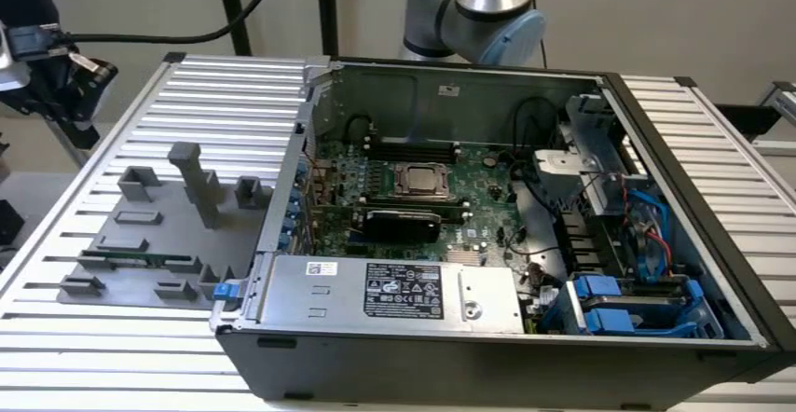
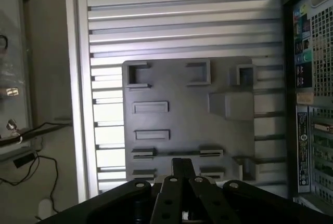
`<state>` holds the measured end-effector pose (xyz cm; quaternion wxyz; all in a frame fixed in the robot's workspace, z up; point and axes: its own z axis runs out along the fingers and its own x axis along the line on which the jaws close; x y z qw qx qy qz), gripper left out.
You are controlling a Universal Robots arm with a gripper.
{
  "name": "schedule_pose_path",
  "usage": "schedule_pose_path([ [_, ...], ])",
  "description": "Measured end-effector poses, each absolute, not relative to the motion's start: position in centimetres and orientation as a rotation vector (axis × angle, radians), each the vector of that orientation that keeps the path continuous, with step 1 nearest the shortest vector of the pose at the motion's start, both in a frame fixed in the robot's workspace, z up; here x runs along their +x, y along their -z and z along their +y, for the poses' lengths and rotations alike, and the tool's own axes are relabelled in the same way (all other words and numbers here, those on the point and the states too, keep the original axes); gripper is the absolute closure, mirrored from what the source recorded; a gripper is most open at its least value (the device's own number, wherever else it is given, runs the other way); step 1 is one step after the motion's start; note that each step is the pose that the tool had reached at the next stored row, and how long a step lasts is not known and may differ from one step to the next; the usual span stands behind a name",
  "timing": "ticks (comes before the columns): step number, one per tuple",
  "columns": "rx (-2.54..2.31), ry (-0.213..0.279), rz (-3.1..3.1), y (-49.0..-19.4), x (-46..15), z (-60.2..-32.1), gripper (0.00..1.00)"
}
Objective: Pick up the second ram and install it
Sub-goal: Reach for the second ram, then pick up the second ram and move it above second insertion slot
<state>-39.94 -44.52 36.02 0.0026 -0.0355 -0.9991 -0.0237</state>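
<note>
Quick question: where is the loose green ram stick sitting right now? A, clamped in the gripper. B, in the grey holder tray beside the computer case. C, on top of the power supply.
B: the second ram lies across slotted blocks of the grey holder tray, on the exterior view's left of the open computer case.

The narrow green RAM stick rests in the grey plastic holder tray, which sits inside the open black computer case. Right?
No. The narrow green RAM stick rests in the grey plastic holder tray, but the tray sits on the slatted metal table, beside the black computer case, per the exterior view.
</note>
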Motion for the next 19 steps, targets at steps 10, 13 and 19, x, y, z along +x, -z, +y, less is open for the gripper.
schedule_pose_path([
  [10,-0.111,0.072,-3.131,-35.4,-39.98,-44.67,1.0],
  [13,-0.111,0.072,-3.132,-35.4,-39.98,-44.67,1.0],
  [19,-0.111,0.071,-3.132,-35.37,-39.97,-44.67,1.0],
])
